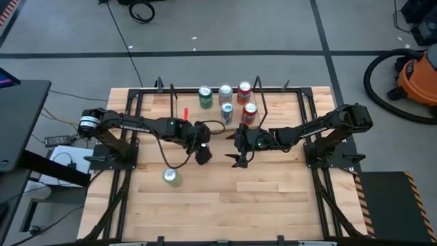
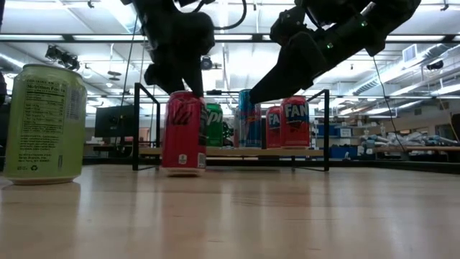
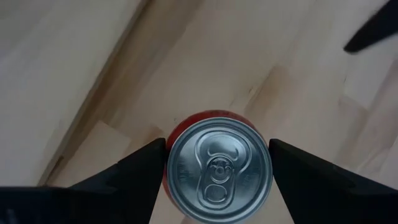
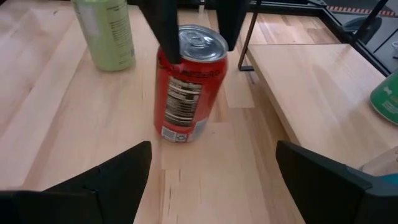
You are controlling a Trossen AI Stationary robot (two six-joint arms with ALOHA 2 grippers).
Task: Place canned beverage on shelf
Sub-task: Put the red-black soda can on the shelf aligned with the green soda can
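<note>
A red can [image 3: 219,171] stands upright on the plank tabletop [image 1: 225,205], in front of the shelf [image 2: 223,152]. My left gripper [image 1: 203,152] comes down over it, shut on its top. My right gripper [image 4: 211,186] hovers open just to the can's right, above the table, with nothing between its fingers. In the low view the red can [image 2: 183,133] rests on its base under the left arm. The shelf board [image 4: 298,74] carries several cans [image 1: 229,102]. My left gripper pinches the red can just below its top rim [image 3: 169,163], one finger on each side. The fingers [image 4: 166,34] come from above, slanting down. The can stands upright with its base on the table.
A pale green can [image 1: 172,177] stands alone on the table near the left front, also close to the low camera [image 2: 44,122]. Black frame rods [image 1: 136,137] run along both table sides. An orange vacuum [image 1: 416,75] sits on the floor at far right.
</note>
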